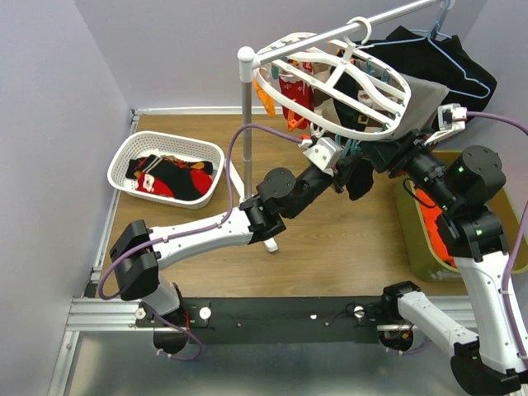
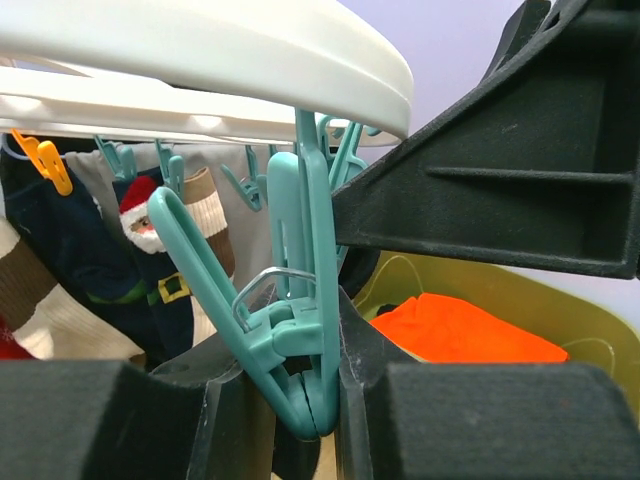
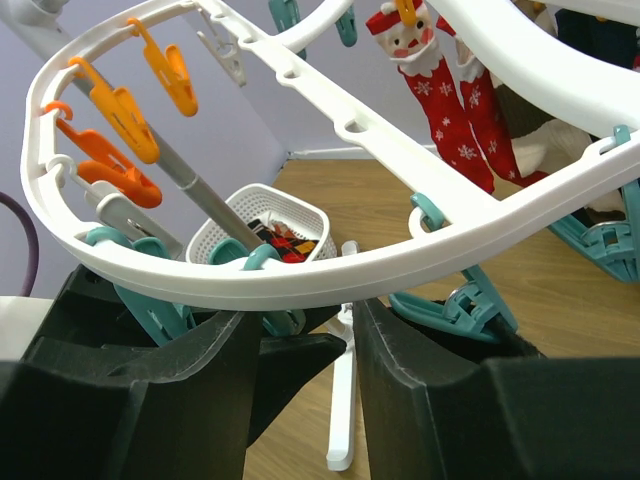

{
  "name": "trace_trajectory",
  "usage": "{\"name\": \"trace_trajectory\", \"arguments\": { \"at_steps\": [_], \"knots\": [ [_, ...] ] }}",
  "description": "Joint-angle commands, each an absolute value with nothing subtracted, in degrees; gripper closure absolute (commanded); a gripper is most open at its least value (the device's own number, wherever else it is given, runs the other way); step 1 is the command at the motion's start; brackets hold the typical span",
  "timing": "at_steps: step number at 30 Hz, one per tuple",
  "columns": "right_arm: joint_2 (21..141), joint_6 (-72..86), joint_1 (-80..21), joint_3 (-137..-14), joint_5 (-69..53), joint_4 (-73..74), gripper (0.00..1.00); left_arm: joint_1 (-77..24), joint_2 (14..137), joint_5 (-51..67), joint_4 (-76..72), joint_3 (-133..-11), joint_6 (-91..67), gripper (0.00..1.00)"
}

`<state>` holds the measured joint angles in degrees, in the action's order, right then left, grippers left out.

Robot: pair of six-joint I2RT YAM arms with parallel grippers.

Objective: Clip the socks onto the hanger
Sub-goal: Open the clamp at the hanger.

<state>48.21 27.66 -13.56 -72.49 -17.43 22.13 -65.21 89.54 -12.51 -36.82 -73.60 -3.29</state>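
Note:
The white oval hanger point(image 1: 280, 89) hangs from the rack rod, with teal and orange clips under it. My left gripper point(image 1: 330, 157) reaches up to its near rim and is shut on a teal clip point(image 2: 310, 230), fingers on both sides of the clip's lower end point(image 2: 290, 340). My right gripper point(image 1: 389, 153) is just to its right, under the rim point(image 3: 300, 275); its jaws point(image 3: 300, 315) stand apart with a teal clip between them. A black sock point(image 1: 359, 177) dangles below the two grippers. Red Santa socks point(image 3: 440, 90) hang clipped. More socks point(image 1: 169, 175) lie in the basket.
The white lattice basket point(image 1: 124, 161) sits at the left. The rack pole point(image 1: 246, 124) stands mid-table, its foot point(image 3: 343, 420) on the wood. A green bin point(image 1: 417, 247) with orange cloth point(image 2: 460, 330) is at the right. A black garment point(image 1: 437, 58) hangs behind.

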Motion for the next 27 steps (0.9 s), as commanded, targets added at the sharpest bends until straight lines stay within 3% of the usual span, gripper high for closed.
{"name": "trace_trajectory", "arguments": {
  "at_steps": [1,10,13,16,18,23,27],
  "knots": [
    [48.16,28.65,-13.71,-71.72,-15.29,19.6,0.53,-67.06,89.47,-13.36,-35.86,-75.32,-0.26,0.85],
    [47.46,29.27,-13.71,-71.9,-12.83,18.11,0.58,-67.59,89.47,-13.01,-34.63,-74.8,1.93,0.85],
    [47.2,29.44,-13.62,-71.81,-11.87,17.75,0.64,-67.59,89.21,-13.1,-34.72,-74.62,2.2,0.85],
    [47.29,29.18,-13.62,-71.98,-11.95,18.02,0.75,-67.59,88.68,-13.01,-34.54,-74.27,2.11,0.77],
    [47.37,28.74,-13.71,-72.24,-12.22,18.63,0.81,-67.5,87.9,-12.92,-34.37,-74.09,1.76,0.65],
    [47.37,27.43,-13.62,-72.6,-12.74,19.68,0.89,-67.5,85.7,-9.77,-33.14,-73.13,0.27,0.42],
    [47.46,26.46,-13.71,-73.39,-13.44,20.39,0.92,-67.59,84.29,-4.93,-30.94,-72.86,-1.65,0.33]
  ]
}}
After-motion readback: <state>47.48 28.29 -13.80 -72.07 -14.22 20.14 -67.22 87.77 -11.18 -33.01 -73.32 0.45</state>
